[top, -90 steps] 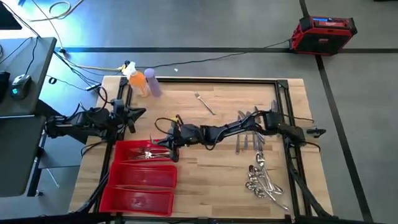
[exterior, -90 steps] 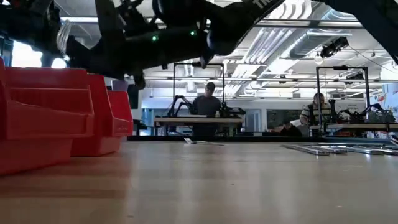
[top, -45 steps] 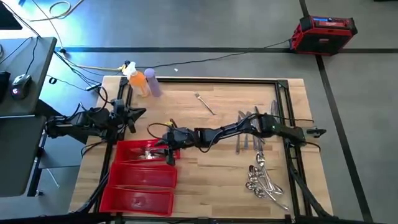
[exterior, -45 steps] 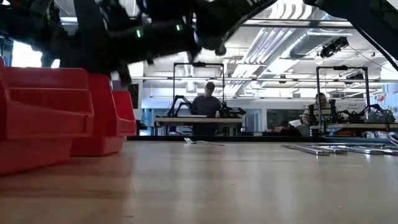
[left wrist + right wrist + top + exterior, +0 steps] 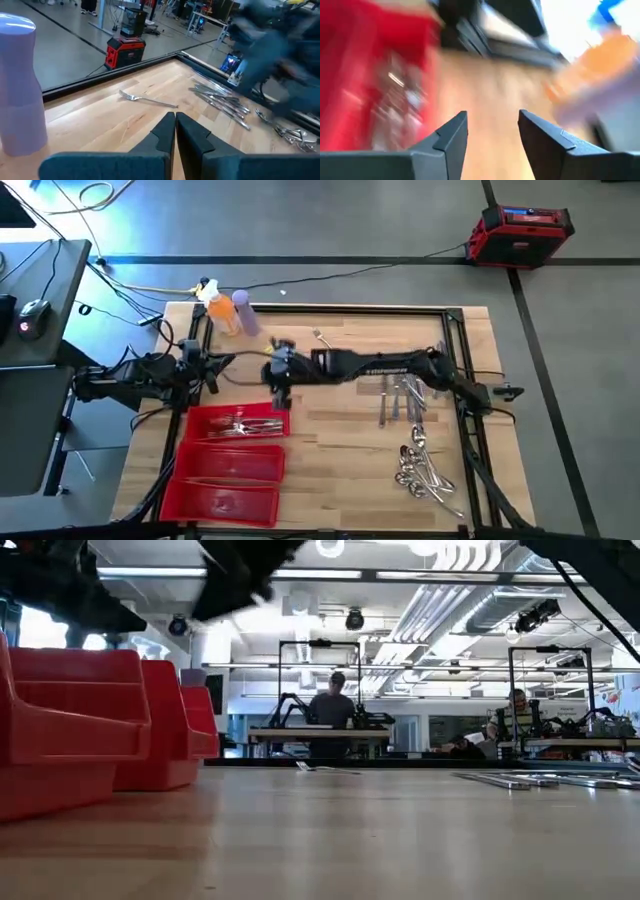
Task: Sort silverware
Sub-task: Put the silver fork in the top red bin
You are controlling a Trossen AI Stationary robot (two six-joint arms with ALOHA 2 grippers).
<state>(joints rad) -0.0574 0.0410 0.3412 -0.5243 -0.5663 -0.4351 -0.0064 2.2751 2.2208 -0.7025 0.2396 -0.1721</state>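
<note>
While no label legible, right gripper (image 5: 281, 388) empty, fingers spread.

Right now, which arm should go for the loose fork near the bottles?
Probably the right. The right gripper is open and empty, close beside the fork. The left gripper is shut, parked at the table's left edge beyond the red tray.

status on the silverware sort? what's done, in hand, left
Done: a few pieces lie in the far compartment of the red tray; the other two look empty. In hand: nothing. The right pincer is open and empty above the table just beyond the tray; the left pincer is shut, parked at the left edge. Left: the lone fork, the knife group and the spoon pile.
</note>
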